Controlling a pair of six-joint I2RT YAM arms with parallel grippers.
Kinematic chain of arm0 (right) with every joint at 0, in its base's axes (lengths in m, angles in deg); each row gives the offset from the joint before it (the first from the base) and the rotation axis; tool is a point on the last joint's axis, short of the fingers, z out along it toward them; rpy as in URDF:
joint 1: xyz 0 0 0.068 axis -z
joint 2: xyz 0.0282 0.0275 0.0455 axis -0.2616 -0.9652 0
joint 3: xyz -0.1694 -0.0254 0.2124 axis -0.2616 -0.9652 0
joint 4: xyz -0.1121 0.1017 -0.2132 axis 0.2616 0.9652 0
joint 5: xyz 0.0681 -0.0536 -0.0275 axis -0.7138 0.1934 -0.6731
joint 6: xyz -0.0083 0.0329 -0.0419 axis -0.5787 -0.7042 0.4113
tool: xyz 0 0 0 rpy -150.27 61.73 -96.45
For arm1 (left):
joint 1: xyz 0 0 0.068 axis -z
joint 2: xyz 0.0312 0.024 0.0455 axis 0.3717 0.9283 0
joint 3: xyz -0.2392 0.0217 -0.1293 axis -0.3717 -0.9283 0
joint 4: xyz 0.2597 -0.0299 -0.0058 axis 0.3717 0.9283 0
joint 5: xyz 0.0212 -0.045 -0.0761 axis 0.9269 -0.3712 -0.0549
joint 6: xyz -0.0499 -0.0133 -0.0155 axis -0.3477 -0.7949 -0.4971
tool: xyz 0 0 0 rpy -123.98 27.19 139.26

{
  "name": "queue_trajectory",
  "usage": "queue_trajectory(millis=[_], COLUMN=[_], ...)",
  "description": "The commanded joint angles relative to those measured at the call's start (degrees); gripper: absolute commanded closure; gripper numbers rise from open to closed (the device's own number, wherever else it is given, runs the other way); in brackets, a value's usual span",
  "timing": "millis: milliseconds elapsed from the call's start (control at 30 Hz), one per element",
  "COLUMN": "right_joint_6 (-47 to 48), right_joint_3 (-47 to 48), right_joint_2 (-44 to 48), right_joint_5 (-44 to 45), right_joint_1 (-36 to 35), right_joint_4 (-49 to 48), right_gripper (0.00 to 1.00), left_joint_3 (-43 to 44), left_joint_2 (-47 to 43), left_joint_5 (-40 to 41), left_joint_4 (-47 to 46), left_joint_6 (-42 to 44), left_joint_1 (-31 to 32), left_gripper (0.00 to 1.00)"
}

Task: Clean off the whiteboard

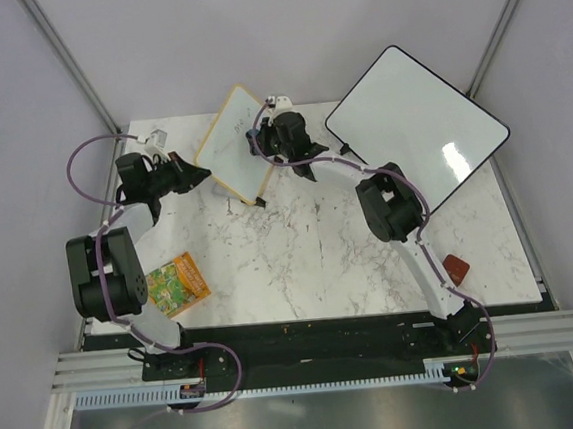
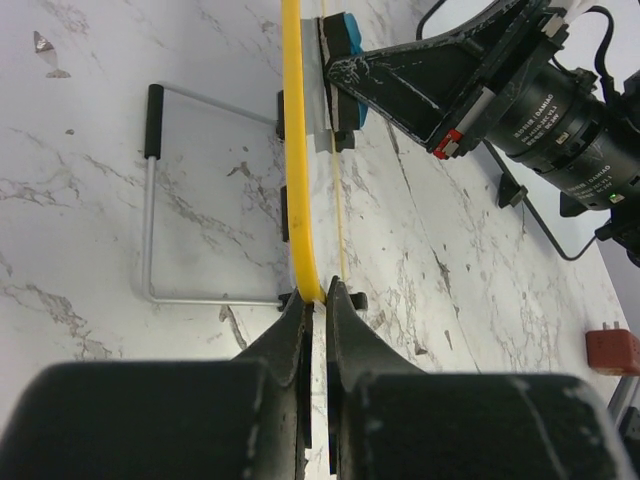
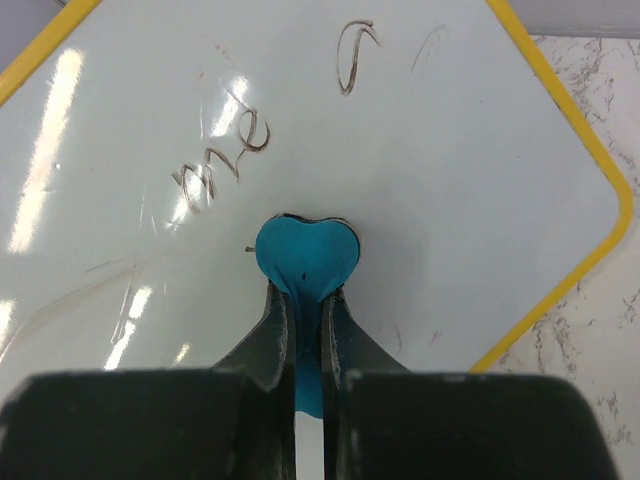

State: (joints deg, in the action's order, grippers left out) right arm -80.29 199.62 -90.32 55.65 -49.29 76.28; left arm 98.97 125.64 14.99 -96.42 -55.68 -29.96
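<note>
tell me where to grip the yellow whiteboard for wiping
Pinch the thin yellow rim of the whiteboard edge-on from its left side, where the left gripper is shut on it. The board stands propped on a wire stand, and the eraser needs the face.

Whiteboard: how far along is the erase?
Partway. Done: left fingers clamp the yellow-framed whiteboard by its edge; faint smears at lower left suggest wiped strokes. In hand: right fingers press the blue eraser on the board face. Left: scribbles and a loop above the eraser, unwiped.
</note>
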Motion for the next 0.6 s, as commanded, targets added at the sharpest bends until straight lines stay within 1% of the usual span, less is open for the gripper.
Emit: queue_trajectory(millis=[0,33,167,333,567], right_joint_6=[-0.3,0.0,-0.4,-2.8,-3.4], right_joint_3=[-8.0,-10.8,-16.0,-18.1,-20.9], right_joint_2=[6.5,8.3,11.8,12.8,14.8], right_joint_5=[-5.7,-6.3,-8.0,-12.0,-13.5], right_joint_1=[0.2,0.4,1.1,2.6,3.4], right_joint_4=[-5.4,-6.4,-11.3,-14.6,-17.6], right_gripper=[1.0,1.0,1.0,1.0,1.0], left_joint_3=[-1.7,-2.1,-2.8,-4.8,-7.5], left_joint_2=[-4.5,-4.8,-6.9,-9.6,-11.5], left_joint_5=[-2.8,-2.9,-3.7,-3.5,-3.7], left_joint_4=[5.9,6.0,7.3,8.6,9.8], left_joint_6=[7.5,7.4,7.0,6.7,5.3], left_joint_1=[1.8,1.7,1.8,1.8,1.8], left_gripper=[0.98,0.98,0.98,0.98,0.98])
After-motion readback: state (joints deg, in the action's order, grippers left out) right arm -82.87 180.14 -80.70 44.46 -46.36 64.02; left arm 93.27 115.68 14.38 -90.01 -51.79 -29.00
